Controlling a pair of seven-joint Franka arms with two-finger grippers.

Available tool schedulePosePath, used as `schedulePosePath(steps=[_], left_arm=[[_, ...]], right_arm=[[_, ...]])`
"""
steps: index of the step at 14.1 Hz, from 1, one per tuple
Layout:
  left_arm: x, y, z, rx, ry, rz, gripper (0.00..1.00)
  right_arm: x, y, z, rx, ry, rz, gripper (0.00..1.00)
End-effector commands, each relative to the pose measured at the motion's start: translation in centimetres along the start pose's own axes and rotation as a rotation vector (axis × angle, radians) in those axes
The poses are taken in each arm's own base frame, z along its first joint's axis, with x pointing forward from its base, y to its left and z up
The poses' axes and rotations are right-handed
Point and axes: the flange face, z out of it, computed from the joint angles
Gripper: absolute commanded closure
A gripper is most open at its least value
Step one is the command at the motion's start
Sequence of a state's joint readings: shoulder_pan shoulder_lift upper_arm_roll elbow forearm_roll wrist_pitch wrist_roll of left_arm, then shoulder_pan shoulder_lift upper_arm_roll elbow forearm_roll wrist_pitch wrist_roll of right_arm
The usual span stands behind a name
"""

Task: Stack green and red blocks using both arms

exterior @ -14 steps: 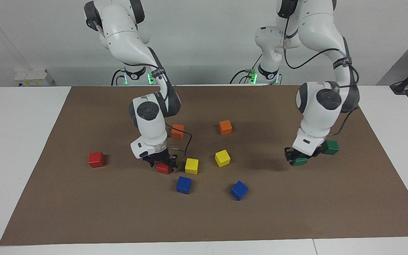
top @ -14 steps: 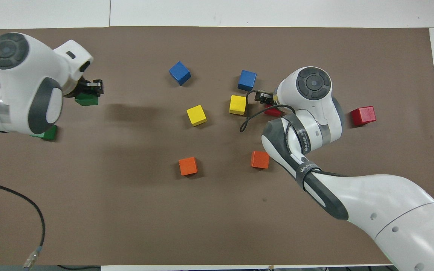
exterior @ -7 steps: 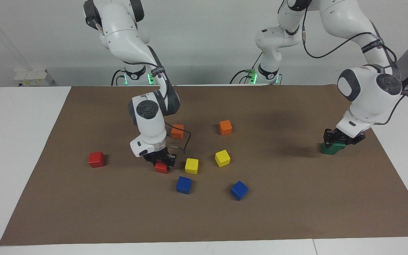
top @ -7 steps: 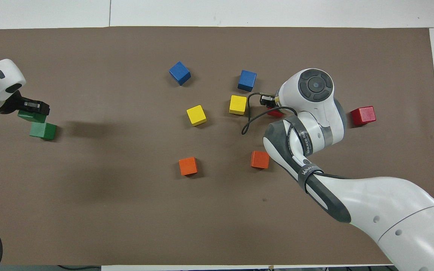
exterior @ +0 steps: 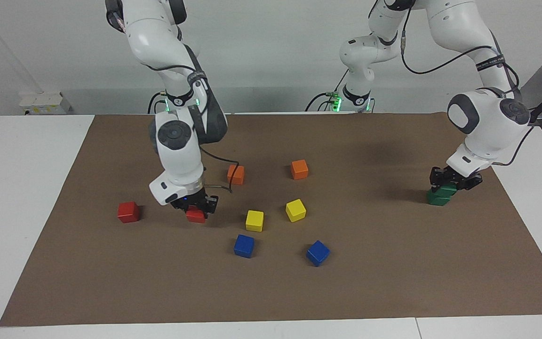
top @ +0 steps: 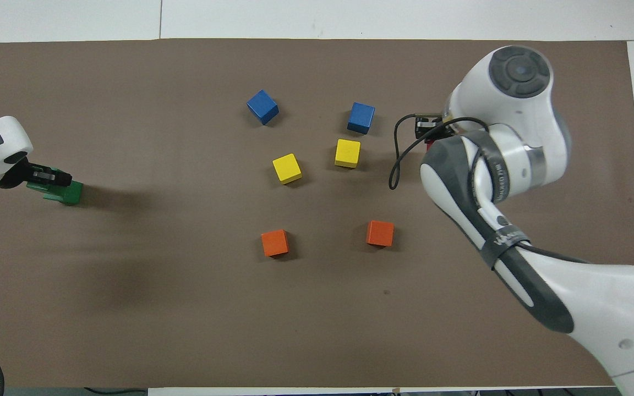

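Since the earlier frames the right end effector has carried its red block away from the yellow cubes toward the second red block, which sits on the brown mat near the right arm's end of the bench. The left end effector has brought its green block over and down onto the other green block, near the edge of the mat at the left arm's end.

Both end effectors are pressed onto their blocks. The right one pinches the red block high above the mat, well short of its partner. The left one grips the upper green block; it appears to rest on the lower one, though the facing view is too slanted to be sure it is fully seated.

So the green stack looks nearly done, lacking only release and withdrawal. The red stack remains: the carried block must travel on, be lined up over the waiting red block, and be set down. The orange, yellow and blue cubes play no part.
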State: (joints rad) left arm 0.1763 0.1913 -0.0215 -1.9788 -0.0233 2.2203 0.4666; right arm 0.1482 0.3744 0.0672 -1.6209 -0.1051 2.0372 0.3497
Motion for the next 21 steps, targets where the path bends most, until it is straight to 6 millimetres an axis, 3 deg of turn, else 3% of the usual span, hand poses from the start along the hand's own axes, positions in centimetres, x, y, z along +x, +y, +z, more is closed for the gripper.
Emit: schedulePosePath(steps=[1, 3, 7, 9, 11, 21], left_arm=[[-1.7, -0.7, -0.8, -0.008, 0.035, 0.017, 1.00], [-1.8, -0.9, -0.6, -0.010, 0.042, 0.010, 1.00], [-2.9, -1.0, 1.5, -0.012, 0.081, -0.028, 1.00], [-3.0, -1.0, 1.7, -0.010, 0.082, -0.030, 1.00], [-2.9, -1.1, 1.7, -0.009, 0.084, -0.033, 1.00], [-3.3, -2.5, 1.6, 0.006, 0.104, -0.055, 1.00]], right_arm=[[0.5, 5.7, -3.8, -0.002, 0.010, -0.122, 0.95], [0.6, 10.1, -3.9, -0.003, -0.013, -0.167, 0.95], [0.0, 18.0, -1.6, 0.001, -0.002, -0.245, 0.95], [-1.4, 19.2, 0.5, 0.001, 0.007, -0.244, 0.95], [-2.3, 19.3, 1.9, 0.001, 0.031, -0.243, 0.95], [-3.7, 20.6, 4.8, 0.006, 0.032, -0.244, 0.95]])
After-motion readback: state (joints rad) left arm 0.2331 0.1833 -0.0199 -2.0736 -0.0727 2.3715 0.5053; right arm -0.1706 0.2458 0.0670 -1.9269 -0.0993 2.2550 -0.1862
